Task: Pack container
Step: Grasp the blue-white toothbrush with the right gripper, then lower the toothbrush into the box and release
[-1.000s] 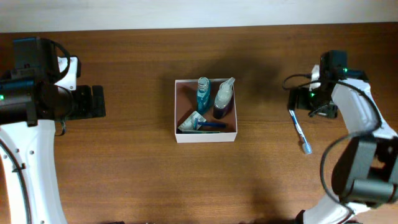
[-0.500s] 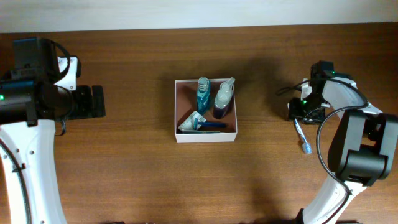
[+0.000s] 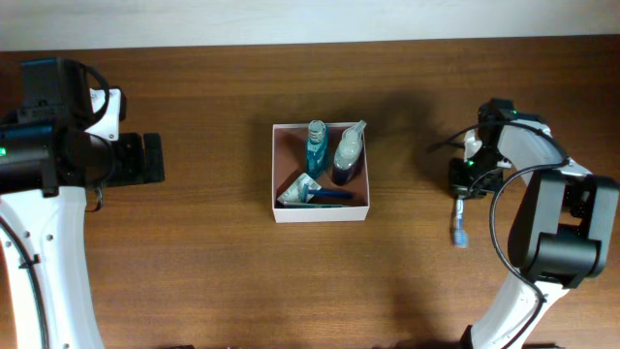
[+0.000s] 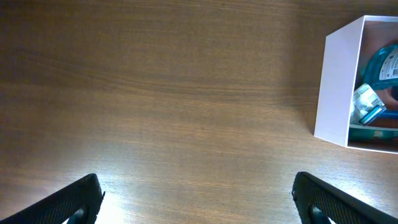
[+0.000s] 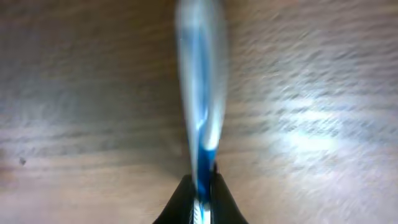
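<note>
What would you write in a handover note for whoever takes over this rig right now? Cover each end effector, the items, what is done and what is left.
Left end effector: open, empty, over bare table, apart from the container.
Right end effector: shut on the toothbrush, outside the container, on the right arm's side.
Done: teal bottle, dark bottle and green-and-white packet are in the container.
Left: carry the toothbrush over and put it in.
</note>
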`<action>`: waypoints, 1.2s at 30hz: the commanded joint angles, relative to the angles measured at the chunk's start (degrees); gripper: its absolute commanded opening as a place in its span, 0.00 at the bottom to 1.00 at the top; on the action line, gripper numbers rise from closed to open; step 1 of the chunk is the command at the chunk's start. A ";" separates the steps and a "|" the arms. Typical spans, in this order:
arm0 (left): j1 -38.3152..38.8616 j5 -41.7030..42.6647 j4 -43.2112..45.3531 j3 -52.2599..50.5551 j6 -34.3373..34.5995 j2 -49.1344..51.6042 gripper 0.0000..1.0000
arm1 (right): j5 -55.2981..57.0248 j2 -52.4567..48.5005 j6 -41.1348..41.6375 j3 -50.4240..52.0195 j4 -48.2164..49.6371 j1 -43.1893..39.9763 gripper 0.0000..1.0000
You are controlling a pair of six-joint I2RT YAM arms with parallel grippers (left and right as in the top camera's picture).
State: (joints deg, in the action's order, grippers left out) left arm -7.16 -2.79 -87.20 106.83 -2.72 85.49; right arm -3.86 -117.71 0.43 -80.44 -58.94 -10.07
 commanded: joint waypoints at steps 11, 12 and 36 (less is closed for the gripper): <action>-0.13 0.46 0.13 0.79 0.57 -0.33 1.00 | 2.21 17.55 2.82 -17.35 -12.22 14.19 0.04; -0.13 0.46 0.13 0.79 0.57 -0.33 1.00 | 2.21 19.02 2.80 -18.69 -12.92 15.72 0.04; -0.13 0.46 0.13 0.79 0.57 -0.33 1.00 | 1.29 11.13 -58.12 -20.63 -9.22 46.14 0.04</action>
State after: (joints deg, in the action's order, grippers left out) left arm -7.16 -2.79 -87.18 106.83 -2.72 85.49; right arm -2.42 -103.33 -48.75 -101.75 -69.54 37.21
